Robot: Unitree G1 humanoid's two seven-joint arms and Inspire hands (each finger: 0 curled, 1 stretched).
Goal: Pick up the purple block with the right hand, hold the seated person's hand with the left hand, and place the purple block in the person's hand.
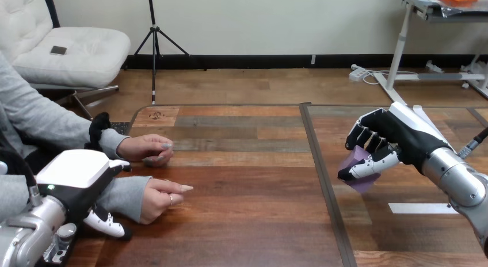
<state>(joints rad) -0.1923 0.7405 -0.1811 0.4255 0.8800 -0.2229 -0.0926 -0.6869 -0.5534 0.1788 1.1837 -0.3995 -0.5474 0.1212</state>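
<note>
Your right hand (403, 134) is clutching the purple block (354, 159), fingers curled round it, over the table's (247, 221) right half. Your left hand (77, 178) is resting by the sleeve of the person's nearer hand (161, 197); grip: cannot tell

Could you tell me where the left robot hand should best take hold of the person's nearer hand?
At the wrist, coming from the near left side, I would judge. The person's nearer hand lies on the table loosely curled, its fingers pointing right, so the wrist is the slimmest open part, and the left robot hand sits right beside it.
</note>
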